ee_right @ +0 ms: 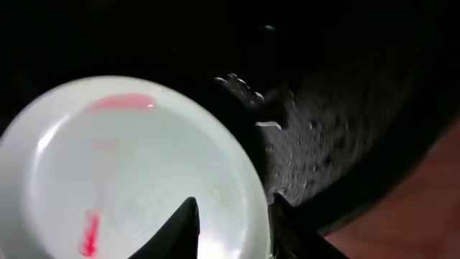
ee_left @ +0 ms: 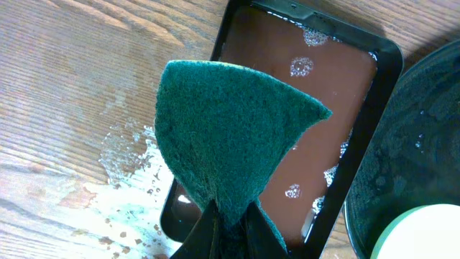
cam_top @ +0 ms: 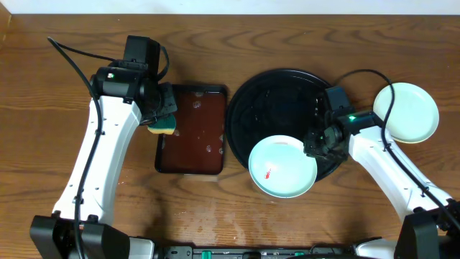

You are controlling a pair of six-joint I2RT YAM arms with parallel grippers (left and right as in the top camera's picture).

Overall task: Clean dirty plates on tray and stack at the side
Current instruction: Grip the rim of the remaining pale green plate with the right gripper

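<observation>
- two plates show, not three: a pale plate with no smear that i can see lies on the bench to the right of the round black tray, off it. that looks like the start of the stack. no third plate is in view.
- one mint-white plate with a red smear sits at the tray's front rim, overhanging it toward the near edge of the bench. it is not yet clean.
- judged from that, about one plate is done; the smeared one needs wiping and then moving to the side.
- left jaws are closed on a green-faced sponge, held over the left edge of the rectangular brown tray of bubbly water, well apart from the smeared plate.
- right jaws are at the smeared plate's right edge. the wrist view shows them standing apart with the rim between them, one over the plate's face and the other beyond the rim above the black tray. i cannot tell whether they pinch the rim or sit slack around it.
</observation>
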